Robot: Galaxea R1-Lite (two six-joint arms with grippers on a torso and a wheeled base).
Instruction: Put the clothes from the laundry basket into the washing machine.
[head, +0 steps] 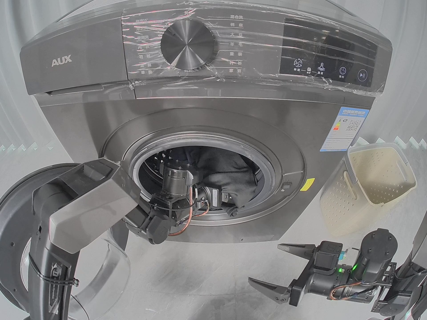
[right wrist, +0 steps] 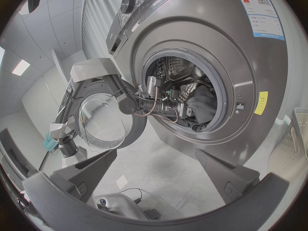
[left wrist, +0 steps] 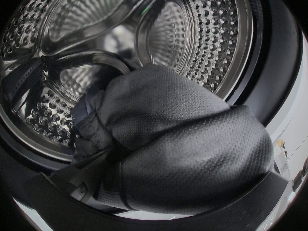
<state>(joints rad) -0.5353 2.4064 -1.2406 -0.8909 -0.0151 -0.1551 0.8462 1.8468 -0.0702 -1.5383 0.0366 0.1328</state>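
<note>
Dark grey, finely textured fabric garment (left wrist: 179, 138) is lying bunched in the mouth of the perforated steel drum (left wrist: 208, 26) of the silver front-loading washing machine (head: 222, 107). Its lower fold is resting on the grey rubber door seal (right wrist: 222, 97) rather than deep inside. The left gripper (head: 222, 199) is sitting at that opening, pushed into the bundle. Cloth is draping over it, but it is spread apart, not pinching the garment. The right gripper (head: 267, 265) is hovering low in front of the machine, spread wide and carrying nothing. It is near the cream perforated plastic laundry basket (head: 342, 201), which is standing tilted just beside the machine's right side.

By the look of it, the loading step is under way, with the garment only partly in. The next move is calling for the left arm to take the bundle further back past the seal, leave it there, and come out without dragging cloth along. The round glass door (head: 102, 272) is hanging open on the left, close to that arm.

Cloth is hiding the left gripper's tip, and the bundle is blocking the drum floor behind it. The basket's visible inside is showing no clothes, though its near wall is screening part of the bottom.
</note>
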